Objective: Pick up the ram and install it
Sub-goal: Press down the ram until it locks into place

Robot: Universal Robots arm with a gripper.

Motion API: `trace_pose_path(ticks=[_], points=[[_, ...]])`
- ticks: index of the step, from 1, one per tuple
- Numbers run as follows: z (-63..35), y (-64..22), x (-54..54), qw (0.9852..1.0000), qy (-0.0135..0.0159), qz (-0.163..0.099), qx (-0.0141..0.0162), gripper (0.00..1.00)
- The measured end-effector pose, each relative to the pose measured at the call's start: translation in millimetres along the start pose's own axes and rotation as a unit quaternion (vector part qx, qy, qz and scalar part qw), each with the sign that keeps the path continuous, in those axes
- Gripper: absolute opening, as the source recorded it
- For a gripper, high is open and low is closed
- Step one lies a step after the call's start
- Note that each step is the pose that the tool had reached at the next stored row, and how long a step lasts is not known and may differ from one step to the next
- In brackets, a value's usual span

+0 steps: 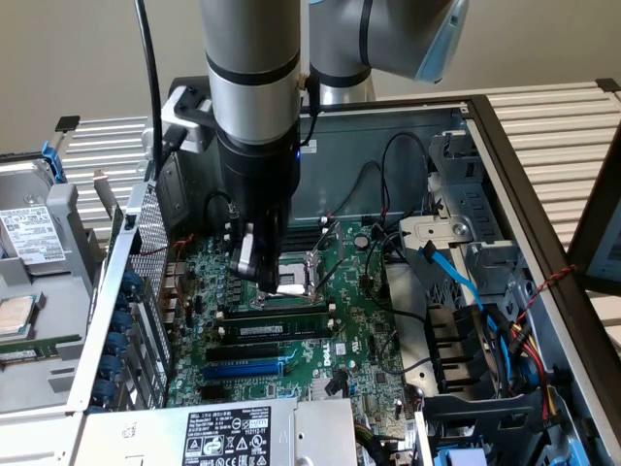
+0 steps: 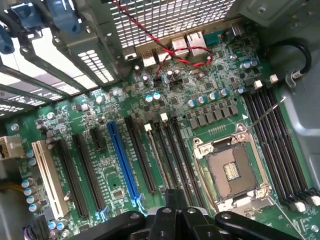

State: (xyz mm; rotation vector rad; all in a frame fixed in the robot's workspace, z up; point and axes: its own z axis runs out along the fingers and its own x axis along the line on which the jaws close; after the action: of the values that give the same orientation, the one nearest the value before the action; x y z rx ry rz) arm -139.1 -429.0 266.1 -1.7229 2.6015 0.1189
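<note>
Ram (image 1: 279, 325) just below end effector (image 1: 264, 277)

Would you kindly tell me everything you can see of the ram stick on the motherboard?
The ram is a long, narrow green circuit-board stick with a white label and dark chips on its face. It appears to stand on edge along a black slot of the motherboard, parallel to the neighbouring slots and beside the CPU socket. Whether it is fully seated cannot be told. The shut claw hangs over the socket, apart from it.
</note>
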Motion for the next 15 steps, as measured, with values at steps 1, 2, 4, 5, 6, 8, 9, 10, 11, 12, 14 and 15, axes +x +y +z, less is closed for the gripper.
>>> trace_pose_path(ticks=[1,2,4,5,6,8,9,10,11,12,14,15], points=[[0.2,0.0,0.0,1.0000,-0.0005,0.009,0.0006,0.11],[0.4,0.0,0.0,0.9998,-0.0010,0.018,0.0011,0.11],[0.8,0.0,0.1,0.9993,-0.0019,0.037,0.0021,0.11],[1.1,0.0,0.1,0.9990,-0.0024,0.046,0.0026,0.11],[1.3,-0.1,0.1,0.9985,-0.0029,0.055,0.0032,0.11],[1.7,-0.1,0.1,0.9973,-0.0038,0.073,0.0042,0.11],[1.9,-0.1,0.1,0.9966,-0.0043,0.082,0.0048,0.11],[2.2,-0.1,0.2,0.9958,-0.0048,0.091,0.0053,0.11],[2.4,-0.1,0.2,0.9950,-0.0052,0.099,0.0058,0.11],[2.7,-0.1,0.2,0.9941,-0.0057,0.109,0.0063,0.11],[3.1,-0.1,0.2,0.9919,-0.0066,0.126,0.0073,0.11],[3.4,-0.2,0.2,0.9908,-0.0071,0.135,0.0078,0.11]])
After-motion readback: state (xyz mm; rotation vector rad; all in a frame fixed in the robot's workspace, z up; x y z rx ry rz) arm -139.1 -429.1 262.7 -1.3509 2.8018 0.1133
